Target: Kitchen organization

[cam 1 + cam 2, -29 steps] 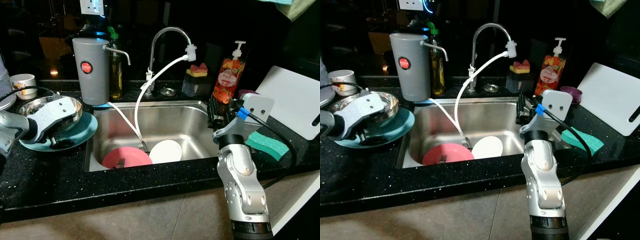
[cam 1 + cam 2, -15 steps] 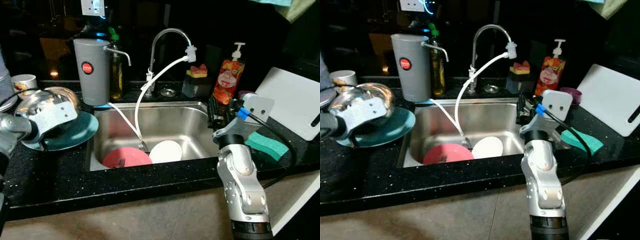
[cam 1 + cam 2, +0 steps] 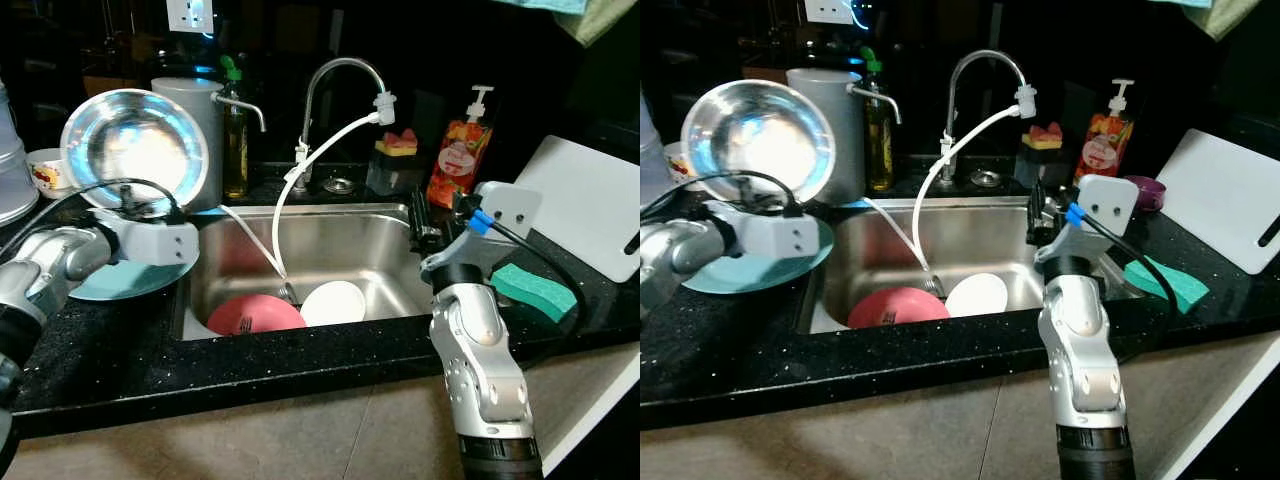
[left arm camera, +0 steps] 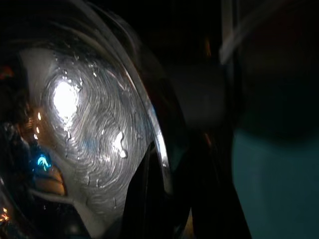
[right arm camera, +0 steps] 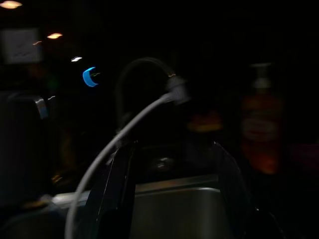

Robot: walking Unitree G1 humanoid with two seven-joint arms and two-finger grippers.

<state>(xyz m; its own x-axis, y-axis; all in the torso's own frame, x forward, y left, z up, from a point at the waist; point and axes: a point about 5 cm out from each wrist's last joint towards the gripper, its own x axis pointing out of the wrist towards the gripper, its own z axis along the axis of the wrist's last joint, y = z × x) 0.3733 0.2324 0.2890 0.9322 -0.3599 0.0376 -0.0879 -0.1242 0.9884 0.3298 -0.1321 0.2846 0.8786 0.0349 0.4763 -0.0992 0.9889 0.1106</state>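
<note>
The left gripper [image 3: 135, 208] is clamping the rim of a steel bowl [image 3: 135, 150], holding it upright on edge above the teal plate [image 3: 120, 280] on the desk [image 3: 100, 350], just left of the sink [image 3: 350, 240]. The right gripper [image 3: 425, 215] is hovering with fingers parted at the sink's right edge.

The white hose [image 3: 300, 180] slants across the sink [image 3: 350, 240], whose floor holds a pink plate [image 3: 255, 314] and white plate [image 3: 333, 301]; its right half lies open beside the right claw [image 3: 428, 215].
</note>
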